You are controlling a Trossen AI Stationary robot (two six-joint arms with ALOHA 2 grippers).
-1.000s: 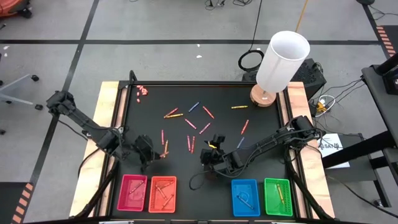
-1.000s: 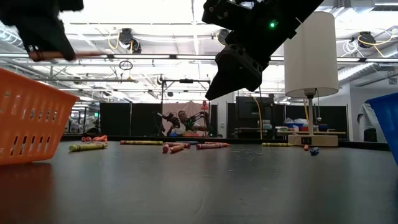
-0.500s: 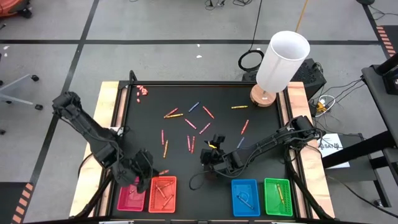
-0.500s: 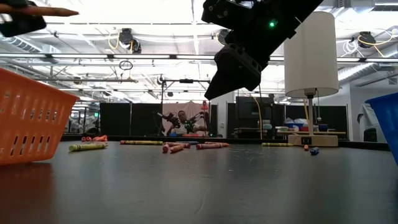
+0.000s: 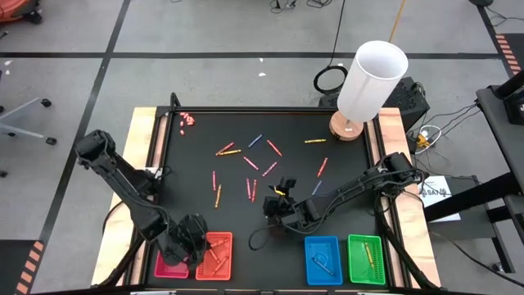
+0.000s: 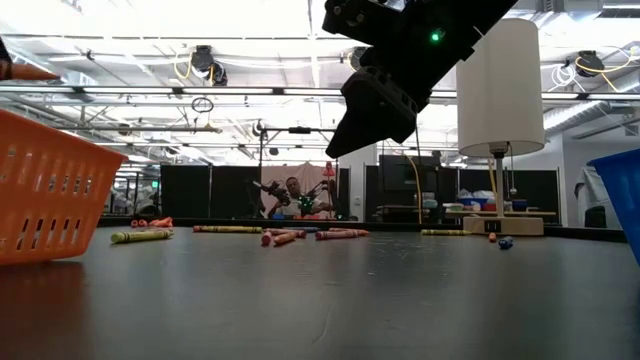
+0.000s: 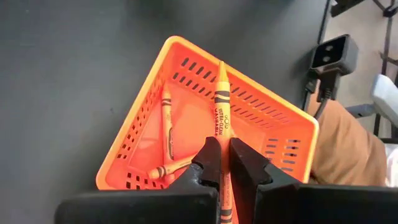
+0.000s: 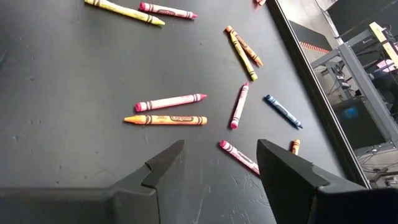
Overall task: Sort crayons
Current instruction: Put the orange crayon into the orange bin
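Drop-off step: left claw point(image 7: 219, 163) clamped on orange crayon point(image 7: 221, 102) above orange tray point(image 7: 283, 118) at 7 o'clock; release needed next. Right claw point(image 8: 216, 163) apart, mid-tabletop.

We see two dark, near-black jointed arms, matte housings throughout. Right gripper point(image 8: 221, 168) has two broad, angular dark fingers; left gripper point(image 7: 219, 163) has blunt dark fingers. A small green light glows on the right arm's housing.
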